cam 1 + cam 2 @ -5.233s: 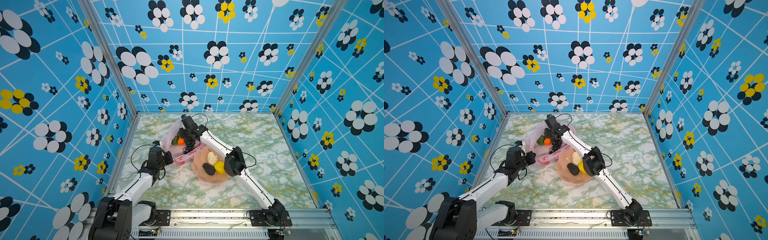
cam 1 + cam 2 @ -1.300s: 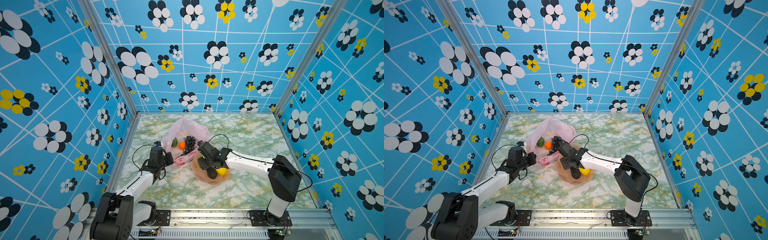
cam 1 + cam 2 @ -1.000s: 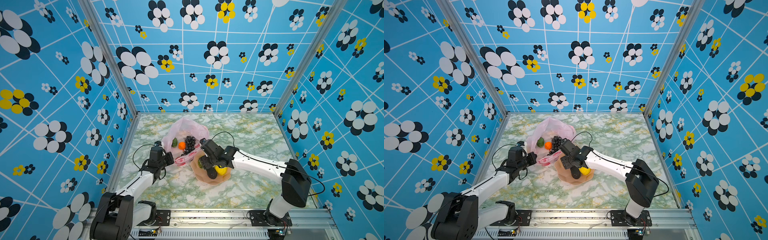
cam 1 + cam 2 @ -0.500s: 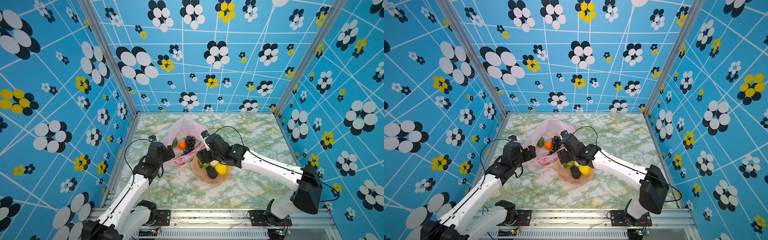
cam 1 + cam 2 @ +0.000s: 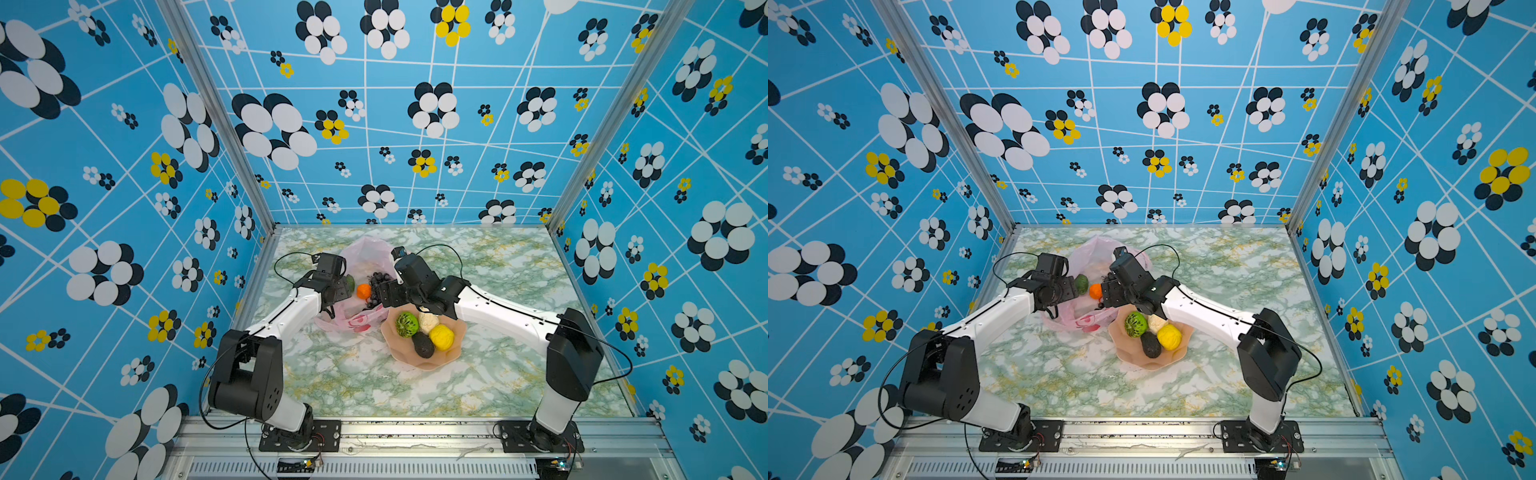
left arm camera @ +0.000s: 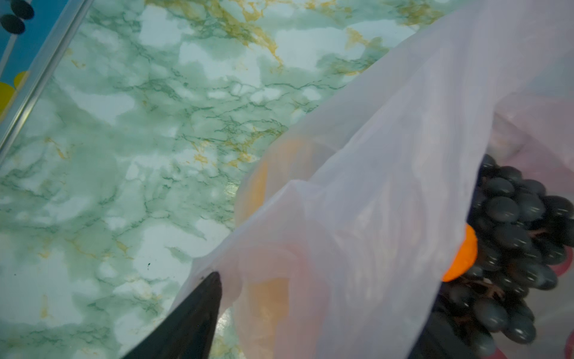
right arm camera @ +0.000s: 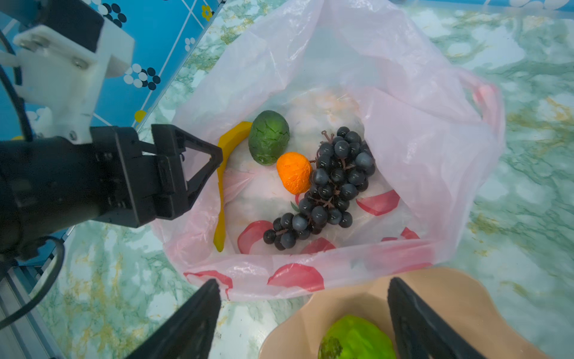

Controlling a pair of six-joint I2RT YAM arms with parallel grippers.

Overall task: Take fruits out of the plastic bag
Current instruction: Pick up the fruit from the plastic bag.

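The plastic bag (image 7: 403, 102) lies open-mouthed, also in both top views (image 5: 365, 253) (image 5: 1100, 249). Inside lie a banana (image 7: 223, 174), lime (image 7: 268, 136), orange (image 7: 293, 175) and grape bunch (image 7: 335, 183). A green fruit (image 5: 406, 324), pale piece (image 5: 428, 321), lemon (image 5: 441, 336) and avocado (image 5: 423, 345) sit on the peach plate (image 5: 449, 353). My left gripper (image 6: 323, 298) is open at the bag's left rim, its jaws straddling the film. My right gripper (image 7: 306, 289) is open and empty above the bag's near rim and the plate's edge.
Blue flowered walls close in the marble table (image 5: 498, 266) on three sides, and the bag lies left of the table's middle. The two arms nearly meet over the bag. A metal frame (image 5: 415, 428) runs along the front edge.
My left gripper has let go of the bag's near handle, opened and moved up to the bag's left rim. My right gripper has drawn back from the plate towards the bag's mouth.
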